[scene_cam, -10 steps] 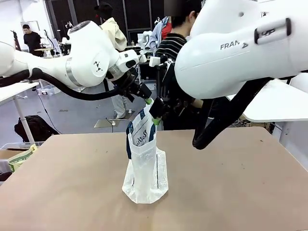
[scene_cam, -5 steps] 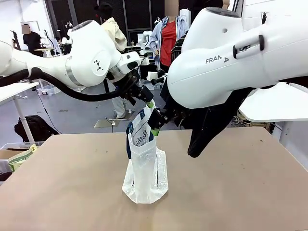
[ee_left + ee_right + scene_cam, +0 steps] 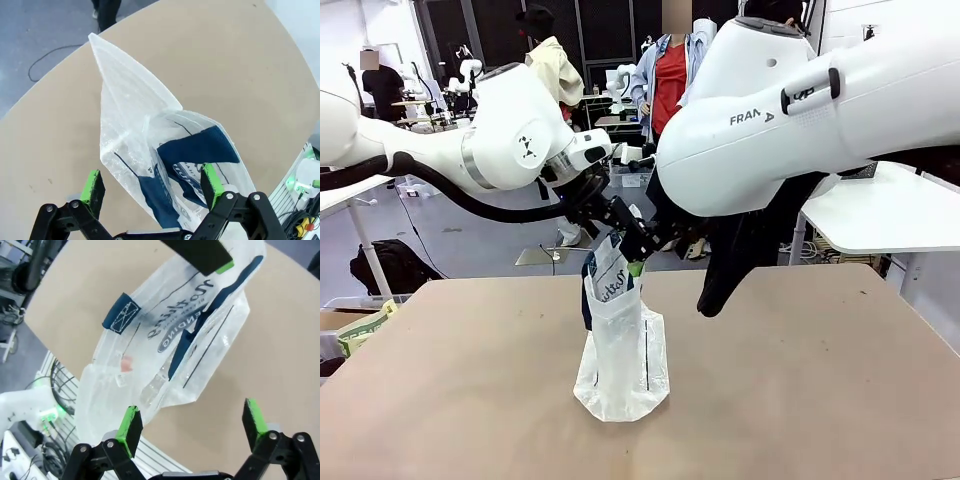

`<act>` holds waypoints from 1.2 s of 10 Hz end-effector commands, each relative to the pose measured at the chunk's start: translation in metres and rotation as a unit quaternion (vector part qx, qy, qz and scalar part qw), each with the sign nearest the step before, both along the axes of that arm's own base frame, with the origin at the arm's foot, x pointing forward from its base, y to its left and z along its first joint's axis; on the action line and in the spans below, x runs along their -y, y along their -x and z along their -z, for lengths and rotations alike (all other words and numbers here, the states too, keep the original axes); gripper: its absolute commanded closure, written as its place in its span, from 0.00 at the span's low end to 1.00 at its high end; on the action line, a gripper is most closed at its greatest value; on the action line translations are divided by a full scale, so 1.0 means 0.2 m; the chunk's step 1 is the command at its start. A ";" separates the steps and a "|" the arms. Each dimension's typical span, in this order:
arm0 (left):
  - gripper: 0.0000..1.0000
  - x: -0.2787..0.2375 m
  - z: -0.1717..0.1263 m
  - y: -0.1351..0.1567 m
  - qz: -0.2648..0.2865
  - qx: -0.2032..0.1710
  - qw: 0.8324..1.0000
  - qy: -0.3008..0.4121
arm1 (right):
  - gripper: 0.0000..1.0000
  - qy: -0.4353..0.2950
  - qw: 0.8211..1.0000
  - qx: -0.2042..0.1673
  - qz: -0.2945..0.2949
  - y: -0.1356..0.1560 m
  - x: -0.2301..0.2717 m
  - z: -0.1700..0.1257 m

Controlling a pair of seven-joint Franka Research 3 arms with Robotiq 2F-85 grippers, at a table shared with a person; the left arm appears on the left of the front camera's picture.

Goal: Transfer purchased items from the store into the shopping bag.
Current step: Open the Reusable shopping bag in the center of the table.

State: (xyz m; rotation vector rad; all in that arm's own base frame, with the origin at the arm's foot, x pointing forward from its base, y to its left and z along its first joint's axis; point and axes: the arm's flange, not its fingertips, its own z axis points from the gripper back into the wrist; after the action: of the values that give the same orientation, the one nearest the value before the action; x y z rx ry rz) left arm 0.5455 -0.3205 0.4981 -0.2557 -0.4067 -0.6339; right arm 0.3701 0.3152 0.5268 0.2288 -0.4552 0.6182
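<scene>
The shopping bag [image 3: 620, 360] is looking like thin, crinkly see-through plastic film catching little glossy glints, with the navy strap handles [image 3: 195, 150] reading duller and matt. The table [image 3: 820, 380] is showing a smooth, matt brown top, kinda cardboardy. Both arms' white shells [image 3: 510, 140] are shining like glossy hard plastic, while the left gripper [image 3: 152, 185] is looking matt black with rubbery green pads [image 3: 93, 186].

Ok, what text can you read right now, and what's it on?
"FRAN A", one letter unclear: on the right arm.
"ENDING", the end of a longer word: in a navy oval on the shopping bag.
Navy script beside the oval, perhaps "Nothing": not sure.
Red label on the bag: too blurred to read.
</scene>
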 end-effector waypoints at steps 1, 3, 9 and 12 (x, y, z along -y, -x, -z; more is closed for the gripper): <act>0.00 0.01 -0.02 -0.02 0.011 -0.002 1.000 -0.010 | 0.00 -0.008 1.000 -0.013 0.004 0.00 -0.03 0.01; 0.00 0.01 -0.02 -0.02 0.010 -0.003 1.000 -0.011 | 0.00 -0.017 0.999 -0.026 0.007 -0.03 -0.08 0.05; 0.26 0.00 -0.01 -0.03 0.007 0.010 1.000 -0.015 | 0.20 -0.014 1.000 -0.020 0.016 -0.10 -0.12 0.16; 0.86 -0.02 -0.01 -0.04 0.001 0.009 1.000 -0.021 | 0.80 -0.018 0.999 -0.018 0.021 -0.10 -0.10 0.14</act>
State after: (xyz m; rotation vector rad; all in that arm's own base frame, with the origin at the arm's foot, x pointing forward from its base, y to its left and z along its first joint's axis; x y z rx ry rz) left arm 0.5498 -0.3198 0.4990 -0.2277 -0.4082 -0.6529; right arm 0.3909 0.3359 0.5004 0.2523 -0.4282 0.5861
